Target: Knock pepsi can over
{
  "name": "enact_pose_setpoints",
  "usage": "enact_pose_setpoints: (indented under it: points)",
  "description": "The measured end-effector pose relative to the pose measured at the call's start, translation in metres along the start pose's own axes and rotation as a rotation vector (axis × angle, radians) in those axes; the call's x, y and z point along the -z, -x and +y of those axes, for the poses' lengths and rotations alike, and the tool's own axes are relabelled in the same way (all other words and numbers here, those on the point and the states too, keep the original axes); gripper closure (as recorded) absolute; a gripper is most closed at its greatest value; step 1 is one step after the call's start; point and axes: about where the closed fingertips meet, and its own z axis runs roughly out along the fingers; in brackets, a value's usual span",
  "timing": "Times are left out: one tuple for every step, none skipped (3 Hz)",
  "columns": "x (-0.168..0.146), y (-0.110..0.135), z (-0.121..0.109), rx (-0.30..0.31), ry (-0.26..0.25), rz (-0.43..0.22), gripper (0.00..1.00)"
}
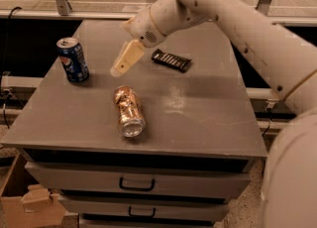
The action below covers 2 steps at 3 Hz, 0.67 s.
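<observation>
Grey drawer fronts (143, 182) sit nearest, under the flat grey cabinet top (208, 123). Close to its front edge the copper-coloured can (130, 112) lies on its side, one end toward the camera, clear of the line between tool and target. Farther back, near the left edge, the pepsi can (73, 59) stands upright: dark blue, with a round red-white logo, a silver top and slightly dented sides. Standing like that, it should tip with a sideways push high on its wall. The gripper (119, 68) hangs above the top, to the can's right and apart from it. Its jaws are wide open, with nothing between them. Beyond, to the right, the black ridged bar (171, 60) lies flat.
</observation>
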Motion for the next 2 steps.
enact_pose_setpoints:
  points:
    - [-0.049,0.016,-0.011,-0.062,0.035,-0.111,0.00]
    - [-0.083,0.029,-0.005,-0.156,0.081,-0.184,0.00]
